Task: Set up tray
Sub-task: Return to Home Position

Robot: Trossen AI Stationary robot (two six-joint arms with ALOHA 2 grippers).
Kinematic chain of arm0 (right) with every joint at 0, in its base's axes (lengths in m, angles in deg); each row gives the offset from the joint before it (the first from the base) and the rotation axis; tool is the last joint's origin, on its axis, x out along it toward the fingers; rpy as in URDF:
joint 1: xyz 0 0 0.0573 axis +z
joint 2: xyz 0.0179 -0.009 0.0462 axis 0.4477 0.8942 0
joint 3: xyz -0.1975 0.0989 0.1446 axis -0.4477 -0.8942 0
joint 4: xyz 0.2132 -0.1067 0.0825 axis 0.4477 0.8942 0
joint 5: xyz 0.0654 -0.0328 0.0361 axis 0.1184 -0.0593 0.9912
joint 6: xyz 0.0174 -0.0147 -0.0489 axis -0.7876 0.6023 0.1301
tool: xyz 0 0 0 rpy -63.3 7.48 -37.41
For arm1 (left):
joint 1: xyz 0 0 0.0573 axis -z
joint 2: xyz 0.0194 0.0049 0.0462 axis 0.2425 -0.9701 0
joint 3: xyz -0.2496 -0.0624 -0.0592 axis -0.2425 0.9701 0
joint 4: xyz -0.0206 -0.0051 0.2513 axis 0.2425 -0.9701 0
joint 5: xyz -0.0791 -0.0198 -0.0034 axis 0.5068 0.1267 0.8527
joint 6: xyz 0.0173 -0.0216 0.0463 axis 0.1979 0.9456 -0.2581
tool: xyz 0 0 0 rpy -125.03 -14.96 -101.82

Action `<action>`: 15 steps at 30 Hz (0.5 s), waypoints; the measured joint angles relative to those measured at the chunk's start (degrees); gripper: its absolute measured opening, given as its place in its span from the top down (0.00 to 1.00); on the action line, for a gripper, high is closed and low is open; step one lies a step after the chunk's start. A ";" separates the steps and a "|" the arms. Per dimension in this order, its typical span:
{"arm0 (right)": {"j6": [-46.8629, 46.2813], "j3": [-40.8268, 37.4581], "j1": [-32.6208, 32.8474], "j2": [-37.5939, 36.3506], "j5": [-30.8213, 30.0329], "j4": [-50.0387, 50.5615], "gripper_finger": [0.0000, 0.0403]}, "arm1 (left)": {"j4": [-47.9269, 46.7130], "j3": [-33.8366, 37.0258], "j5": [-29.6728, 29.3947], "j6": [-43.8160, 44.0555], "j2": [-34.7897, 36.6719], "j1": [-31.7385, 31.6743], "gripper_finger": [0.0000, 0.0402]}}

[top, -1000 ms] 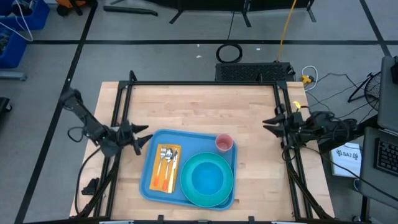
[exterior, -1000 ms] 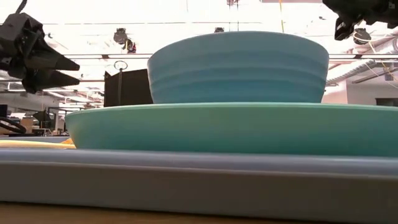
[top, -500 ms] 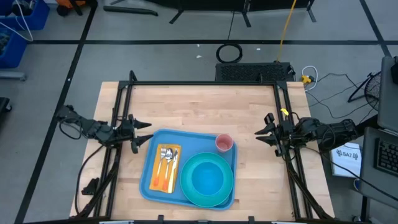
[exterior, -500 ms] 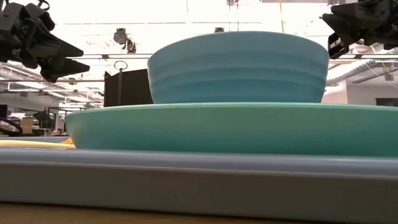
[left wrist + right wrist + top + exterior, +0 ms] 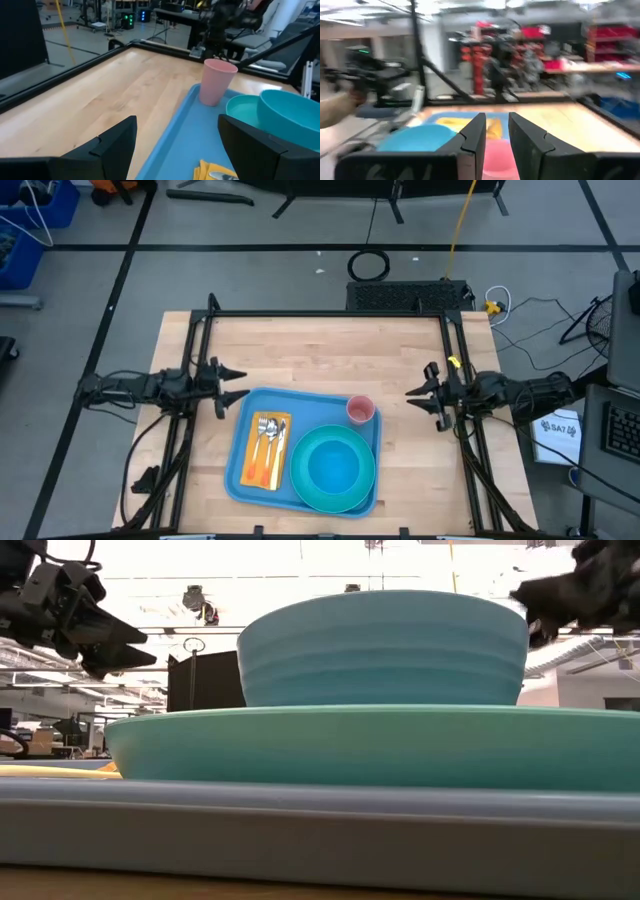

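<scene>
The blue tray lies flat on the wooden table, toward its near edge. On it rest a turquoise plate with a bowl sitting in it, a pink cup standing upright at the tray's far right corner, and an orange napkin carrying cutlery. My left gripper hovers open just off the tray's far left corner, pointing right. My right gripper hovers open, with a narrow gap, right of the cup and pointing left. The low view shows the bowl on the plate.
Black frame rails run along the table's far, left and right edges. Bare wood fills the far half of the table and the strips either side of the tray. Cables and equipment lie on the floor beyond the table.
My left gripper has swung toward the far edge and a little right, rising in the low view, and now points level across the table. My right gripper has moved left toward the pink cup and come lower. The things on the tray have stayed put.
</scene>
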 joint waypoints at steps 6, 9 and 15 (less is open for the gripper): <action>-2.94 -4.53 -0.06 0.07 -3.45 -5.56 0.81 | 1.55 0.00 5.99 -1.31 0.00 -4.40 0.30; -1.84 -4.46 -0.04 0.03 -0.77 -5.31 0.81 | 1.01 0.09 7.47 -1.43 -0.16 -5.48 0.30; -1.21 -4.50 -0.04 0.08 0.97 -4.67 0.81 | 4.90 2.52 13.39 -0.54 -0.30 -6.93 0.30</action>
